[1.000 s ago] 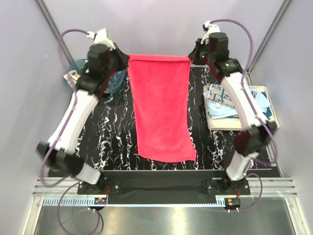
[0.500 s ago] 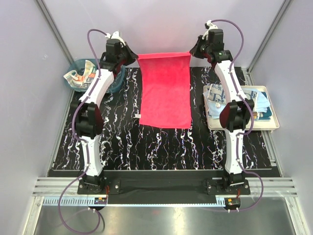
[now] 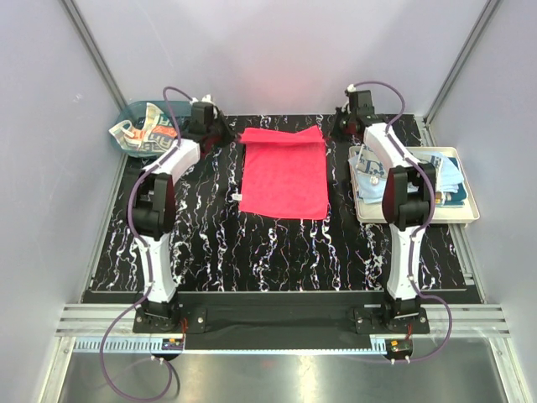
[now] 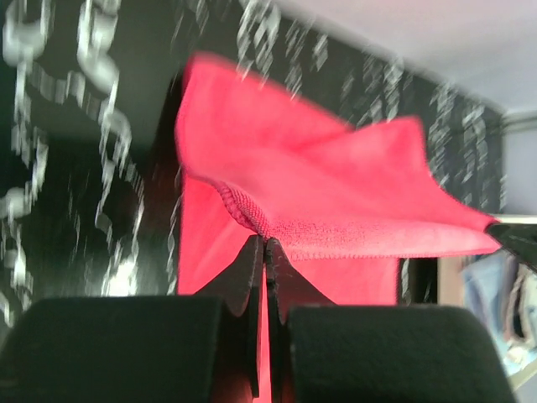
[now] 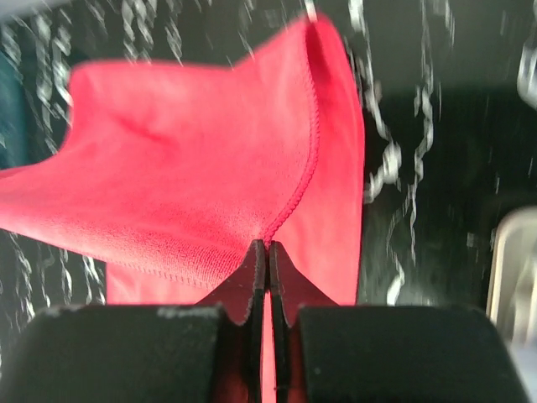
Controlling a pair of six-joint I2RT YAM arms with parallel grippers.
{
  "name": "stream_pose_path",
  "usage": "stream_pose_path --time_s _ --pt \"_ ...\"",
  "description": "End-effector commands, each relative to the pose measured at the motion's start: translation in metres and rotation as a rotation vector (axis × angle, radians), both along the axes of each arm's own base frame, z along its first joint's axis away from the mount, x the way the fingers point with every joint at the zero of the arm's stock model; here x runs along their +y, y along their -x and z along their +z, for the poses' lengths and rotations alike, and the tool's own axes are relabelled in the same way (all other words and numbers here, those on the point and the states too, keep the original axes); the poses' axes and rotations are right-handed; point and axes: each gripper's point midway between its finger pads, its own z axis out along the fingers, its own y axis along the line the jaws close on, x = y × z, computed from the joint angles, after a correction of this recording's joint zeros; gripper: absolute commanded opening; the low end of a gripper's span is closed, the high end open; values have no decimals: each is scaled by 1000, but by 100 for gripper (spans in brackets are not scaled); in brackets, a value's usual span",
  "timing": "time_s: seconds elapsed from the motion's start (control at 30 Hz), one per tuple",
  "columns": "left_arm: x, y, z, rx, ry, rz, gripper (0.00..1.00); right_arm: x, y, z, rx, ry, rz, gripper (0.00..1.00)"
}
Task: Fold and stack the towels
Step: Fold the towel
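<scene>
L gripper (image 4: 265,243), R gripper (image 5: 268,244) on towel (image 3: 284,172)

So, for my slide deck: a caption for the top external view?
Left gripper and right gripper pinch far corners of the red towel on the marbled table.

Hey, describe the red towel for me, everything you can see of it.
The red towel is plain pink-red, soft fleecy cloth with a stitched hem. It lies doubled over on the black white-veined table, far of centre. The left gripper and right gripper each pinch a far corner, jaws shut, lifting that edge slightly.
</scene>
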Motion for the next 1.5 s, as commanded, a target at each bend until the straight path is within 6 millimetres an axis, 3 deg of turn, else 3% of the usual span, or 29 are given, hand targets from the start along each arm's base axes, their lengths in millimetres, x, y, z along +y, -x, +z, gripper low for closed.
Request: stream_pose_path --time_s 0.0,0.03,0.07,0.1,0.13,0.17,0.2,0.27,0.33,0.4,0.43,0.67,0.83,1.1,1.33,1.47 --pt "-6 18 42 -97 38 -8 0 -2 22 55 -57 -59 -11 0" --pt "-7 24 37 -83 34 -9 0 -3 28 61 -61 -63 -15 0" --pt "-8 30 37 -80 32 -11 0 -4 38 47 -22 -59 -21 0" --pt "-11 39 23 -45 27 -12 0 -4 44 42 -2 -62 -26 0" --pt "-12 44 18 -32 26 -13 0 -6 51 47 -1 -66 -27 0" --pt "-16 51 19 -26 22 -17 0 -6 61 33 39 -60 -28 0" --pt "-16 60 6 7 10 -14 0 -9 68 36 47 -57 -36 0" --pt "-19 71 6 19 -1 -16 0 -12 85 19 95 -51 -44 0" --pt "-24 86 -6 58 -9 -20 0 -14 96 22 98 -55 -58 0" --pt "-24 99 -14 91 -32 -14 0 -12 111 9 139 -65 -59 0" --pt "-24 102 -16 103 -38 -11 0 -12 116 12 139 -68 -58 0" --pt "-16 130 -36 187 -86 22 0 -3 154 -24 220 -55 -50 0" --pt "-11 141 -41 215 -107 47 0 -1 168 -40 253 -46 -48 0" --pt "-5 156 -42 228 -118 76 0 5 176 -49 270 -49 -34 0" --pt "0 158 -25 198 -127 100 0 6 176 -32 245 -52 -32 0" --pt "-3 163 -31 210 -127 89 0 5 180 -32 247 -43 -30 0"
